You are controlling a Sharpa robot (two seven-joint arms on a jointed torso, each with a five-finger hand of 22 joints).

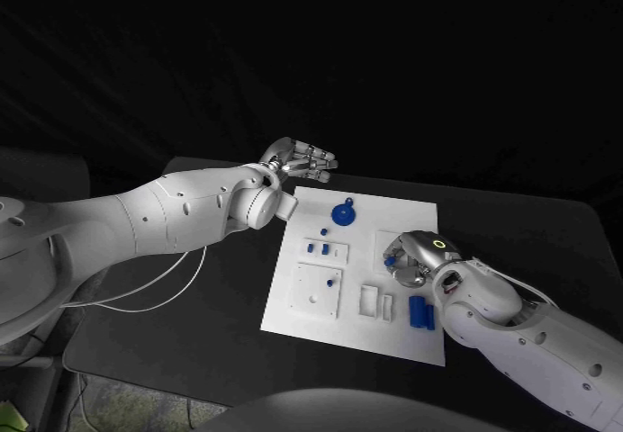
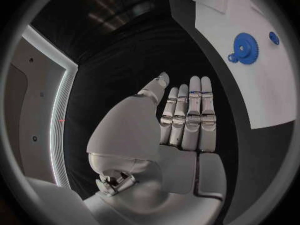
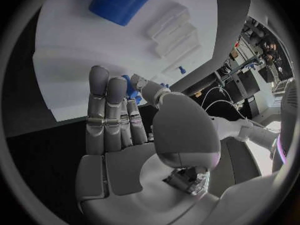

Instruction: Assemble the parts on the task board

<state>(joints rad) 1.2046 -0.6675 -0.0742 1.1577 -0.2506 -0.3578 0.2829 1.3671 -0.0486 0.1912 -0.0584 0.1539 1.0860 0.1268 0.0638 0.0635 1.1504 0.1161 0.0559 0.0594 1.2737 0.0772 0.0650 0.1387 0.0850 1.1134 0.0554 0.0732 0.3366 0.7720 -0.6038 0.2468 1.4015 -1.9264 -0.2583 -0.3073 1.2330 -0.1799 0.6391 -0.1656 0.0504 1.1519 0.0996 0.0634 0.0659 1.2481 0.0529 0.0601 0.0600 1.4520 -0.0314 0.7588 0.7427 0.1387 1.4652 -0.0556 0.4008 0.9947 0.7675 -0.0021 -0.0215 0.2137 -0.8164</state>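
Right hand (image 1: 413, 261) (seemingly pinching part (image 3: 130, 86)) over task board (image 1: 402, 216)

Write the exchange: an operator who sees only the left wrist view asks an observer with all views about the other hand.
Operator: I see the gear on the board. Where is the right hand?
Observer: Over the board's right side, nearer the robot than the gear.
Operator: Is it holding anything?
Observer: Yes, it looks to be pinching a small blue part between thumb and fingers.
Operator: Anything else close to it?
Observer: A larger blue block lies on the board just nearer the robot.
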